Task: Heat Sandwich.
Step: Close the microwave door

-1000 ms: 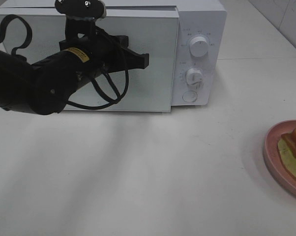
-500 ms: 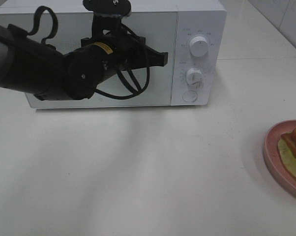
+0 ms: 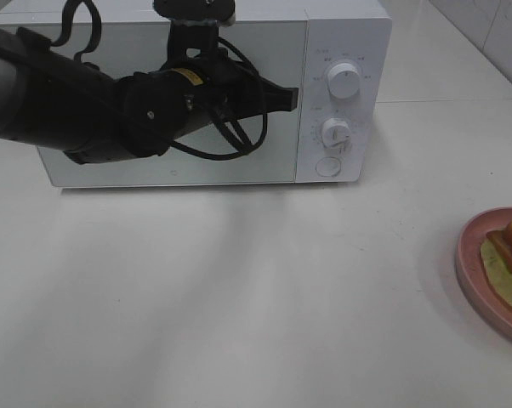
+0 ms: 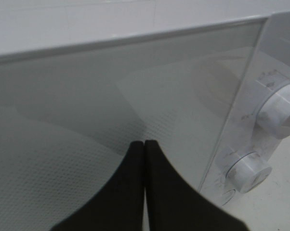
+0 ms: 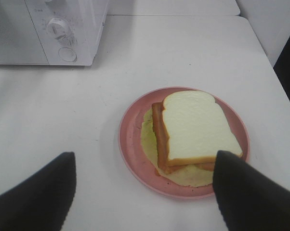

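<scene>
A: Where's everything?

B: Microwave (image 3: pixel 213 93) at twelve o'clock on the worktop (image 3: pixel 239 306), door shut; left hand (image 3: pixel 283 99) pressed together against the door. The pink plate (image 5: pixel 133 144) sits at four o'clock with the sandwich (image 5: pixel 195 132) on it, right hand (image 5: pixel 142 185) spread above.

A: Handling?

B: Probably light, soft, loosely stacked; safer lifting by the plate rim.

Sandwich (image 5: pixel 195 132): white bread over reddish meat strips, pale filling, flat on pink plate (image 5: pixel 130 144); seemingly intact.
</scene>
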